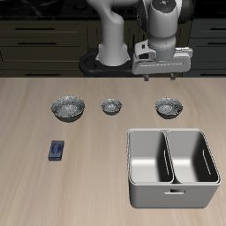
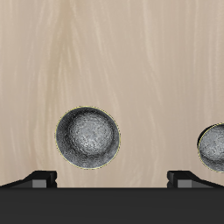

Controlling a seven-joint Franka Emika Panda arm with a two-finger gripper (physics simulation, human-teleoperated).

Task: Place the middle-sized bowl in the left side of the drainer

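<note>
We note gripper (image 1: 160, 78) raised above table (image 1: 26, 185) near back edge, fingers spread wide, nothing held. Middle-sized bowl (image 1: 169, 107) (image 2: 87, 137) sits upright on table, apart from drainer (image 1: 172, 168), which stands by front edge. Bare strip of table separates them. Smallest bowl (image 1: 110, 106) (image 2: 213, 146) and widest bowl (image 1: 67, 108) share same row. Small blue object (image 1: 56, 150) lies nearer front edge. Table is pale wood; dark cabinets (image 1: 44, 35) behind.

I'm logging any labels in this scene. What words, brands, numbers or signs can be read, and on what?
None can be read. The three bowls, the drainer and the gripper show no print. The small blue object is too small to tell.
</note>
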